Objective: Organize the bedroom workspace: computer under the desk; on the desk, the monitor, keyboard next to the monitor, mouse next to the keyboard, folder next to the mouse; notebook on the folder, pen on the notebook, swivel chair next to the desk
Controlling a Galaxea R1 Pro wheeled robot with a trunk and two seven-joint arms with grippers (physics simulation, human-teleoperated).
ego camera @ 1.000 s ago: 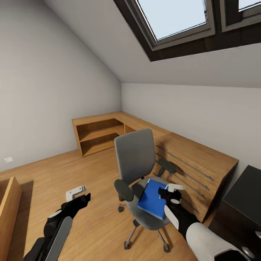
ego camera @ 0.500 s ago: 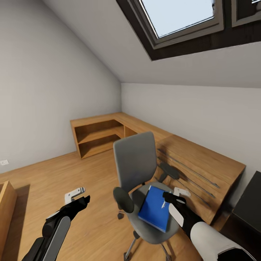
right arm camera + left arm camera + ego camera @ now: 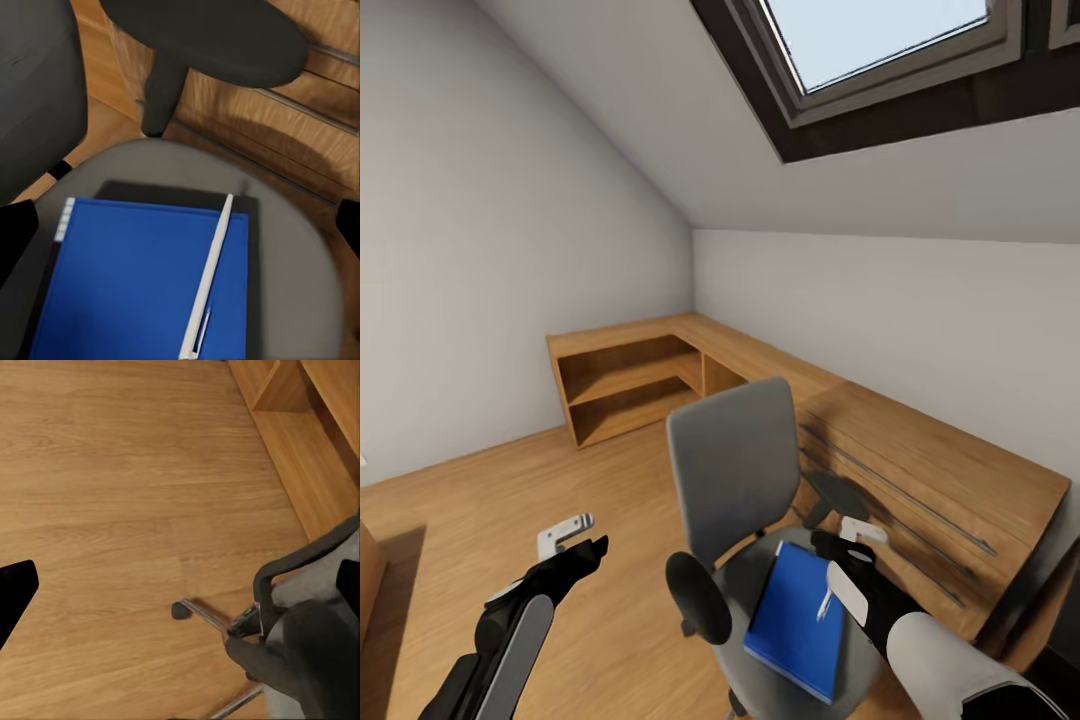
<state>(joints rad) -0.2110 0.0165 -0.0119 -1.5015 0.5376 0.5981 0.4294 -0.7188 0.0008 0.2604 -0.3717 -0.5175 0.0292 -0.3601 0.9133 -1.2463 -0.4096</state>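
Note:
The swivel chair (image 3: 735, 470) stands in front of me, grey with a tall back and dark armrests. A flat blue book (image 3: 797, 615) lies on its seat, and a dark edge shows under it in the right wrist view; which is the folder or the notebook I cannot tell. The thin white pen (image 3: 210, 289) lies along the blue cover (image 3: 127, 285). My right gripper (image 3: 845, 538) hovers open just above the seat's far side, near the pen (image 3: 826, 600). My left gripper (image 3: 568, 532) hangs open over the floor, to the chair's left, beside an armrest (image 3: 300, 660).
A light wooden dresser (image 3: 920, 470) with long metal handles stands right behind the chair. Low wooden corner shelving (image 3: 630, 375) runs along the far walls. A sloped ceiling with a skylight (image 3: 890, 40) hangs overhead. Bare wooden floor (image 3: 112, 495) lies to the left.
The whole view has shifted: the camera has come closer to the chair, which now looks larger and lower. Both grippers keep their places in the view and stay open.

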